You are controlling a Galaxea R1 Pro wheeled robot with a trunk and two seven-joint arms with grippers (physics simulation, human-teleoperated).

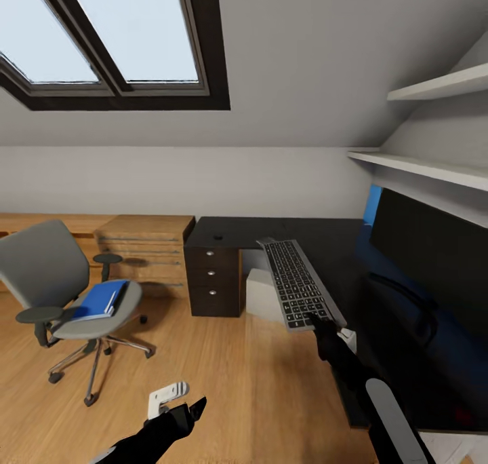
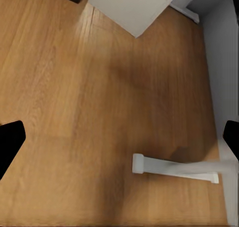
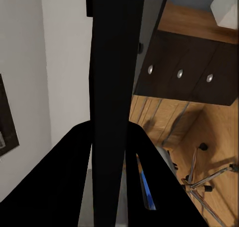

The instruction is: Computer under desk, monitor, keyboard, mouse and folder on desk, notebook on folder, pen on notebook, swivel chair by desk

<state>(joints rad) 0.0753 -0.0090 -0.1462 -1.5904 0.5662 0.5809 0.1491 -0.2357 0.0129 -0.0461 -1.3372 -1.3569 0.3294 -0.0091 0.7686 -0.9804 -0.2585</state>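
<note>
The keyboard [image 1: 296,282] hangs tilted over the edge of the desk [image 1: 339,247], near the monitor [image 1: 434,260]. My right gripper [image 1: 318,319] is closed on its near end. I judge that placing the keyboard is the current step: next I must lower it flat beside the monitor, then release. My left gripper [image 2: 119,142] is wide open, holding nothing, above the floor [image 2: 74,87].

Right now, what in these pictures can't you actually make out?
- Head view: the monitor is cut off by the picture's edge.
- Head view: the computer is half hidden behind the keyboard.
- Right wrist view: the right gripper is all black against the keyboard's edge.
- Head view: the notebook is hidden under the folder, if there.
</note>
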